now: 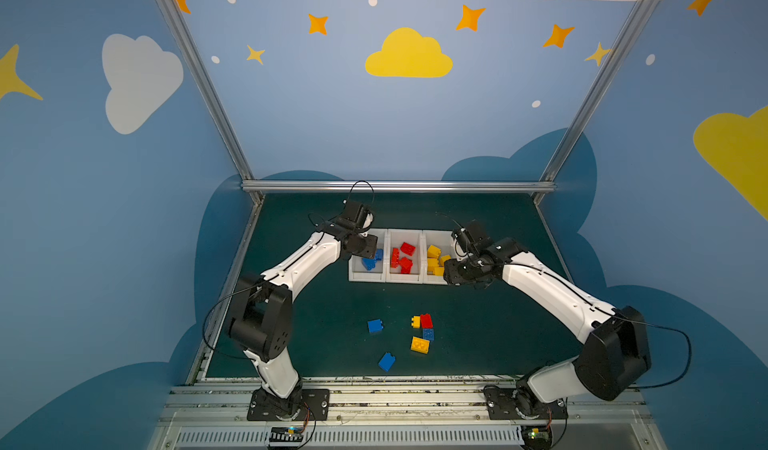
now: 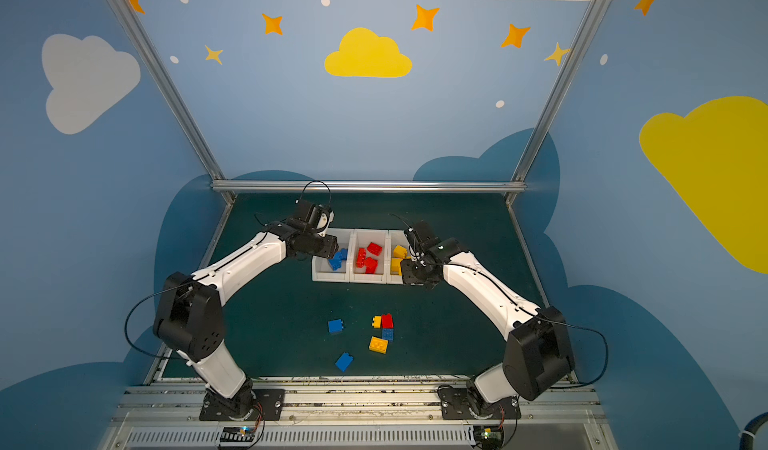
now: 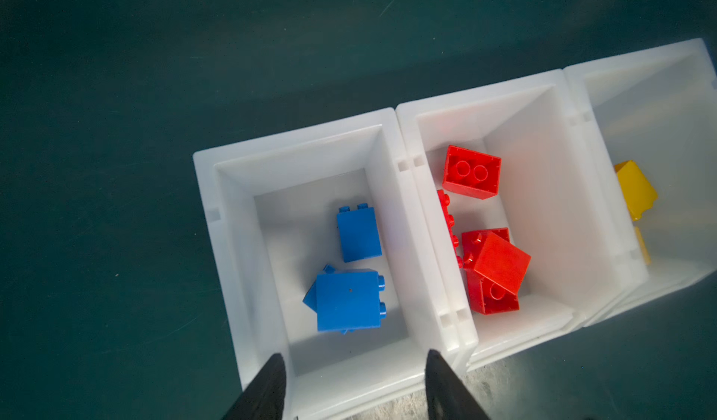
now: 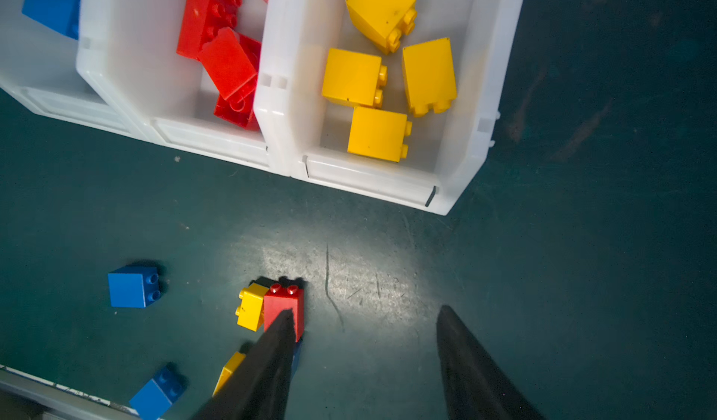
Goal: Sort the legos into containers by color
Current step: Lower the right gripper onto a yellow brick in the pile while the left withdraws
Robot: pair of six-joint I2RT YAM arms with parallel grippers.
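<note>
Three joined white containers stand in a row at mid-table. The left one (image 3: 302, 142) holds blue legos (image 3: 347, 299), the middle one (image 3: 481, 96) red legos (image 3: 471, 171), the right one (image 4: 368, 179) yellow legos (image 4: 378, 135). My left gripper (image 3: 355, 358) hovers open and empty over the near end of the blue bin. The right gripper (image 4: 366, 311) hangs open and empty above the mat in front of the yellow bin. Loose on the mat lie a red lego (image 1: 426, 320), two yellow ones (image 1: 419, 345) and three blue ones (image 1: 375, 326).
The dark green mat (image 1: 324, 302) is bounded by a metal rail at the back (image 1: 395, 186) and another rail at the front (image 1: 374, 389). Both arm bases (image 1: 286, 404) are mounted on the front edge. Blue painted walls enclose the cell.
</note>
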